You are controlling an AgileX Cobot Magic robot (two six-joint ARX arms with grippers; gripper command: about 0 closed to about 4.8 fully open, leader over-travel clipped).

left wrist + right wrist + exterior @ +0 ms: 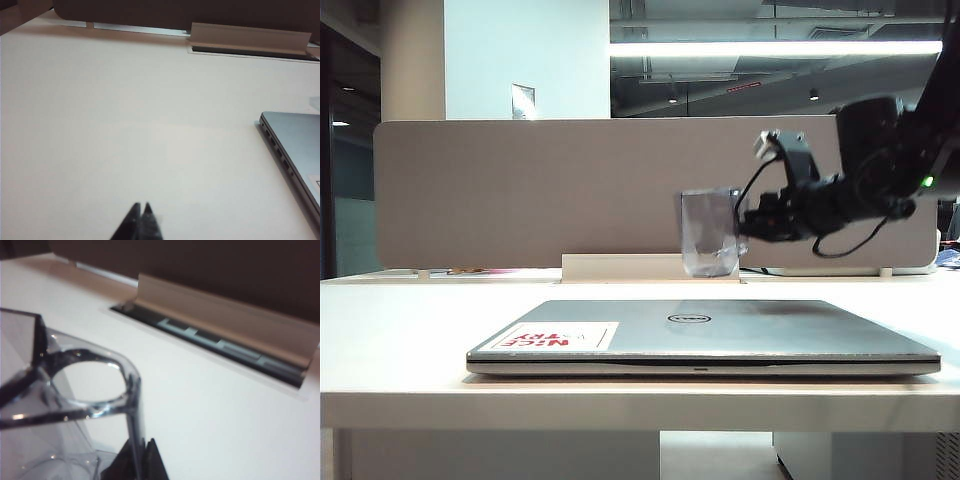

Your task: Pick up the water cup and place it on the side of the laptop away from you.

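Exterior view: we see the right gripper [745, 225] pinching the wall of the water cup [710, 233], which hangs upright just ahead of its fingers, long axis vertical, mouth up, beyond the laptop [720, 335].
Arm nearer: ours on the right; the left one is out of sight here.
Left wrist view: the left gripper [141, 212] has tips pressed together over bare table [125, 125], the laptop [295, 145] well off to its side.
Right wrist view: the right gripper [142, 452] clamps the water cup [85, 390] rim; table slot [210, 340] lies ahead.
Coming move: we judge it a straight lowering behind the laptop.
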